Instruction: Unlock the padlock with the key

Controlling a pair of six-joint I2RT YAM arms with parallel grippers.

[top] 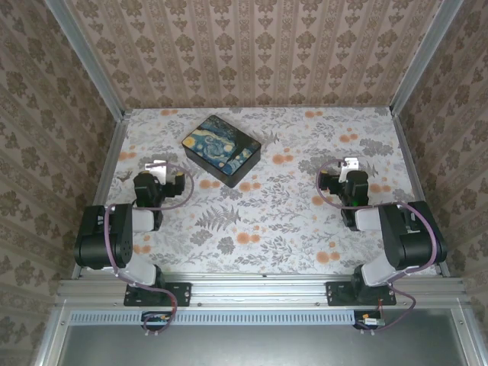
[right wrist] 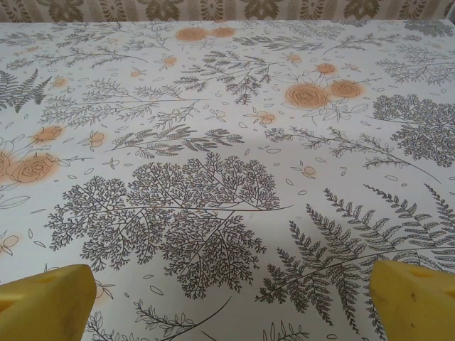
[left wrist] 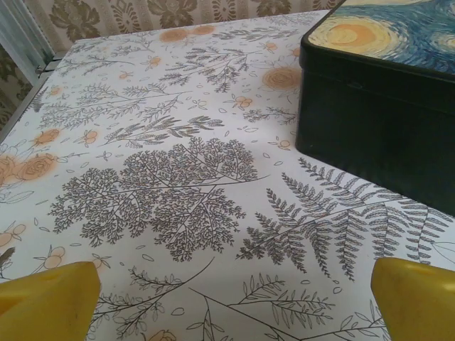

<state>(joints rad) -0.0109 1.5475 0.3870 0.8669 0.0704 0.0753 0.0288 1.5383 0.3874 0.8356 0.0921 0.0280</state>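
The padlock and the key are out of view. My left gripper rests low over the left side of the table, its yellow fingertips spread wide with only patterned tabletop between them; it is open. On the right side my right gripper is also open, its yellow fingertips far apart with nothing in between.
A black box with a swirly blue painted lid stands at the back centre, just right of and beyond the left gripper. The floral table is fenced by patterned walls and metal posts.
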